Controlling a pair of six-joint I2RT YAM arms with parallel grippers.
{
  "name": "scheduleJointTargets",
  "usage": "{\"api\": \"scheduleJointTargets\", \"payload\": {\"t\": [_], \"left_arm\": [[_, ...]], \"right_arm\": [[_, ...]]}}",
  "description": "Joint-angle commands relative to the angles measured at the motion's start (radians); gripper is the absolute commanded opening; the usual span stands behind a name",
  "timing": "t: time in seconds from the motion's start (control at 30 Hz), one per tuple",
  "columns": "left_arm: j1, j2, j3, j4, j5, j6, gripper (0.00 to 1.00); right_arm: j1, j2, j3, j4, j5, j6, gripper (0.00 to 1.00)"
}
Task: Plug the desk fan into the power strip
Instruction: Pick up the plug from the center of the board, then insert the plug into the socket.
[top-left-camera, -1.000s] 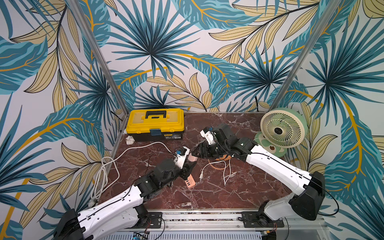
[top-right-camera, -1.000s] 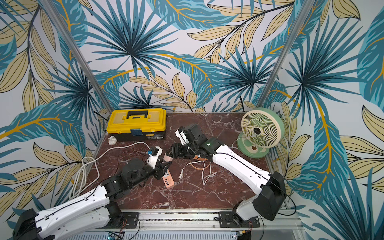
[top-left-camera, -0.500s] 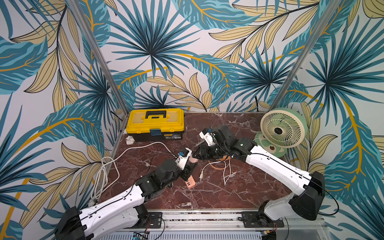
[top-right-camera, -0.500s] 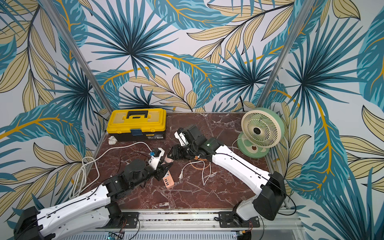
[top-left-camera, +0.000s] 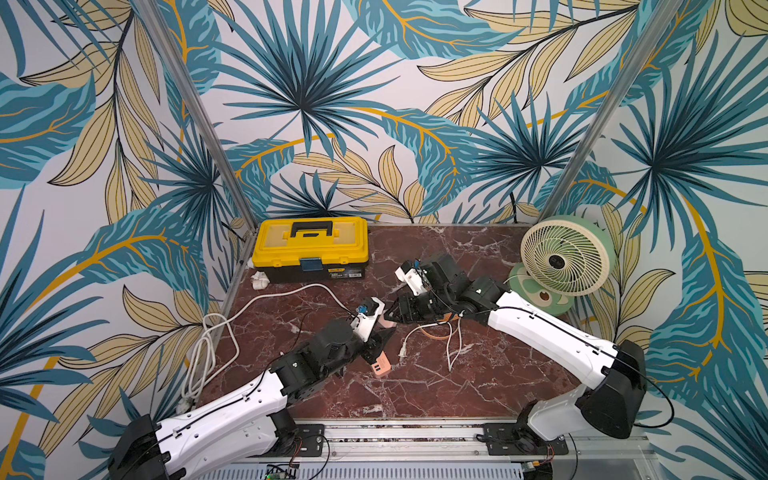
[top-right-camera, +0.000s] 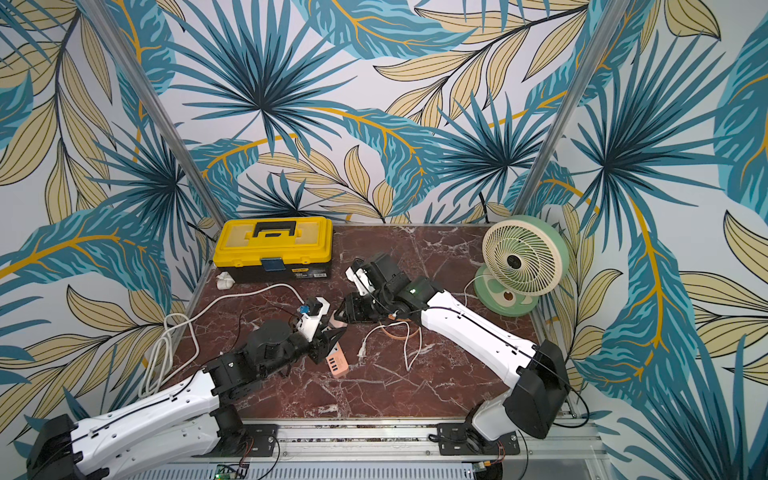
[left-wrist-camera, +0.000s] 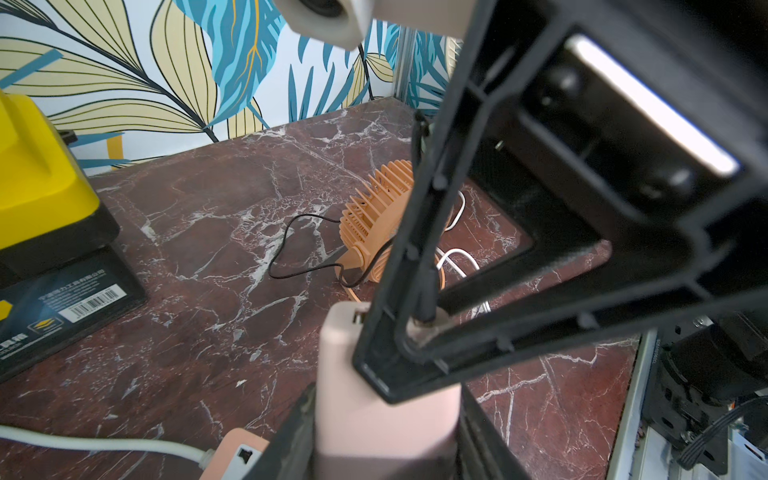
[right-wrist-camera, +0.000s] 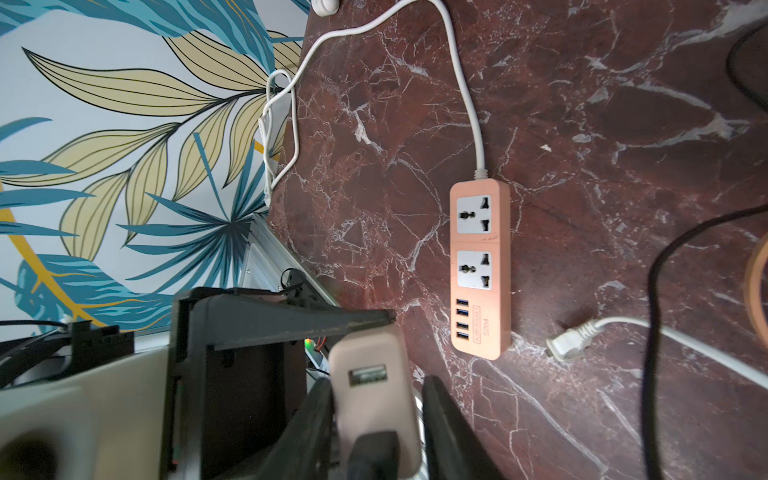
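The green desk fan (top-left-camera: 567, 257) (top-right-camera: 524, 257) stands at the back right. A white two-pin plug (top-left-camera: 402, 354) (right-wrist-camera: 567, 343) on a white cord lies loose on the marble. The salmon power strip (right-wrist-camera: 480, 266) (top-left-camera: 380, 368) lies flat with both sockets free, partly under my left gripper (top-left-camera: 380, 338) (left-wrist-camera: 386, 415). That gripper is shut on a pale pink adapter (left-wrist-camera: 374, 399) (top-left-camera: 389, 324), held above the strip. My right gripper (right-wrist-camera: 376, 399) (top-left-camera: 394, 318) faces it and is still closing around the adapter's other end, which shows a USB port and a black cable plug.
A yellow toolbox (top-left-camera: 312, 245) sits at the back left. The strip's white cord coils off the table's left edge (top-left-camera: 199, 353). An orange ribbed thing (left-wrist-camera: 374, 216) with a black wire, and loose white and orange cord loops (top-left-camera: 451, 340), lie under the right arm.
The right gripper's jaws have narrowed around the adapter's end but are still closing. The left gripper keeps the adapter and has barely moved.
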Motion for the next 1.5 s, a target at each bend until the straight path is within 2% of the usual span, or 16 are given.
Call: {"api": "scheduleJointTargets", "payload": {"t": [0.0,0.07,0.13,0.17,0.27,0.33,0.4,0.57,0.7,0.8,0.9,1.03,1.17,1.3,1.47], "left_arm": [[-0.004,-0.005,0.036,0.028,0.006,-0.002,0.00],[-0.004,-0.004,0.030,0.042,-0.006,-0.014,0.00],[-0.004,0.002,0.028,0.057,-0.014,-0.023,0.00],[-0.005,0.005,0.029,0.058,-0.023,-0.028,0.07],[-0.005,0.002,0.023,0.063,-0.070,-0.047,0.53],[-0.006,-0.014,0.006,0.073,-0.103,-0.069,0.72],[-0.004,-0.032,-0.003,0.072,-0.134,-0.104,0.83],[-0.006,-0.092,0.005,-0.049,-0.154,-0.222,1.00],[-0.004,-0.141,0.011,-0.238,-0.258,-0.371,1.00],[-0.004,-0.173,-0.023,-0.368,-0.305,-0.491,0.89],[-0.004,-0.179,-0.085,-0.431,-0.346,-0.692,0.82],[-0.005,-0.152,-0.196,-0.330,-0.291,-0.843,0.77],[-0.003,-0.104,-0.255,-0.213,-0.265,-0.910,0.69],[0.000,-0.099,-0.274,-0.170,-0.257,-0.932,0.60],[0.044,-0.104,-0.329,-0.090,-0.198,-0.974,0.59]], "right_arm": [[0.003,-0.015,-0.042,0.027,-0.015,0.001,0.32],[0.002,-0.018,-0.053,0.040,-0.021,0.005,0.29],[0.003,-0.018,-0.061,0.039,-0.023,0.007,0.20],[0.003,-0.019,-0.064,0.041,-0.021,0.008,0.16],[0.004,-0.031,-0.083,0.059,-0.025,0.017,0.03],[0.004,-0.038,-0.089,0.068,-0.019,0.017,0.00],[0.004,-0.044,-0.090,0.069,0.001,0.014,0.00],[-0.001,-0.044,-0.058,0.046,0.110,-0.018,0.00],[-0.002,-0.016,-0.051,0.089,0.214,-0.008,0.00],[-0.001,0.028,-0.040,0.114,0.309,-0.001,0.00],[0.006,0.068,-0.063,0.204,0.351,-0.007,0.00],[0.048,0.134,-0.061,0.262,0.456,-0.050,0.00],[0.111,0.174,-0.058,0.320,0.538,-0.125,0.00],[0.121,0.231,-0.056,0.380,0.486,-0.147,0.00],[0.128,0.292,-0.110,0.490,0.483,-0.154,0.00]]}}
